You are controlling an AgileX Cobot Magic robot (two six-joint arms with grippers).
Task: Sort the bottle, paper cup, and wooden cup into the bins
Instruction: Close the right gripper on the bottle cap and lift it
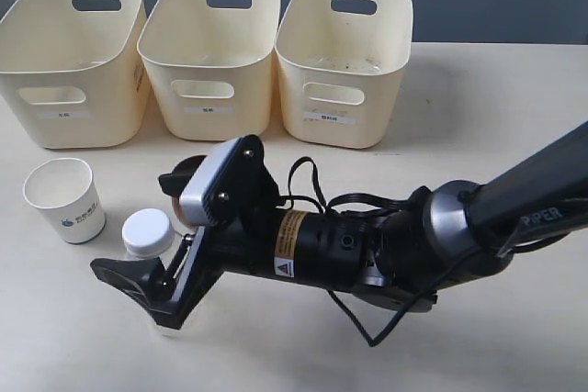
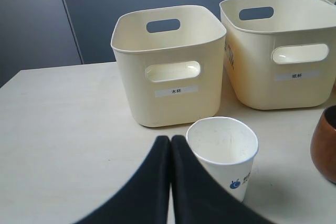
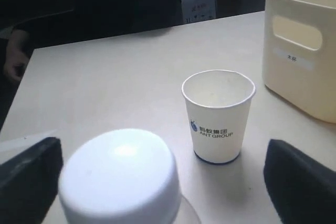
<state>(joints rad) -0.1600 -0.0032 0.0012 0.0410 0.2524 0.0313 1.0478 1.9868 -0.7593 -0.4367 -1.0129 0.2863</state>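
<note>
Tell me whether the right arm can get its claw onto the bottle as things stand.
Probably yes. The right claw is open, and in the right wrist view the bottle and its white cap sit between the two fingers with nothing in the gap. The paper cup stands apart, beyond it.

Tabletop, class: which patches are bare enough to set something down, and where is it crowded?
Bare: the table right of the three bins, and the near right corner. Crowded: the near left, where the paper cup, bottle, wooden cup and right end effector cluster.
</note>
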